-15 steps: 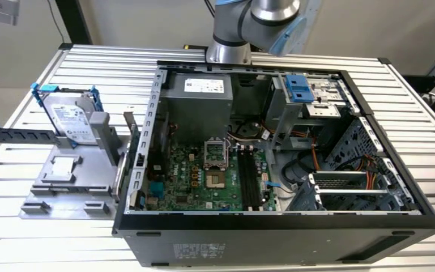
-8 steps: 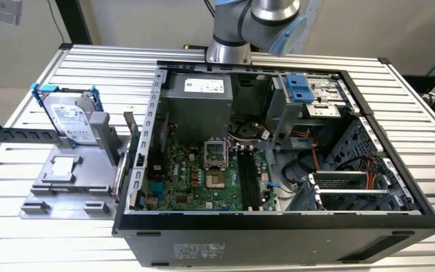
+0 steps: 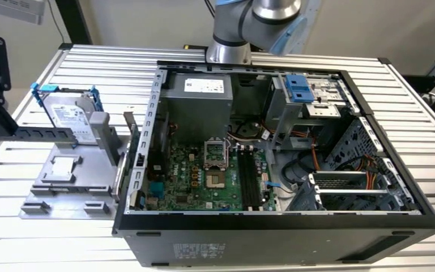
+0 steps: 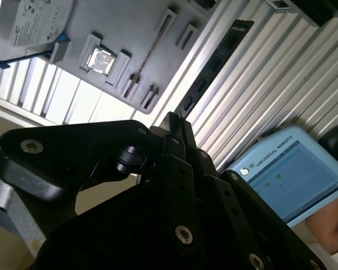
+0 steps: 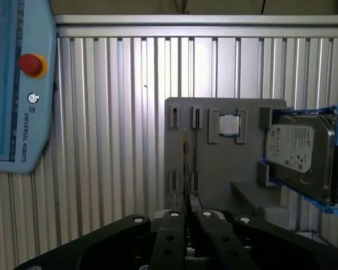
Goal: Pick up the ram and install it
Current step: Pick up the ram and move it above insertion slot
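The ram (image 5: 186, 160) stands on edge in the slots of a grey holder plate (image 5: 214, 169). It looks like a thin dark line there, and it appears again as the ram (image 4: 148, 53) in the second wrist view. My gripper (image 5: 187, 198) hangs well above the plate, its black fingers (image 5: 172, 236) closed on another ram stick. In the first wrist view their tips line up with the near end of the stick. The gripper (image 4: 172, 119) sits apart from the stick in the plate in the second wrist view. In the exterior view the gripper (image 3: 66, 134) reaches in from the left edge.
An open computer case (image 3: 278, 226) holds the motherboard and its long black slots (image 3: 251, 181). The grey plate (image 3: 59, 181) also carries a hard drive (image 3: 70, 113) in a blue bracket and a square chip (image 3: 63, 164). A light-blue control pendant (image 5: 17, 84) lies on the ribbed table.
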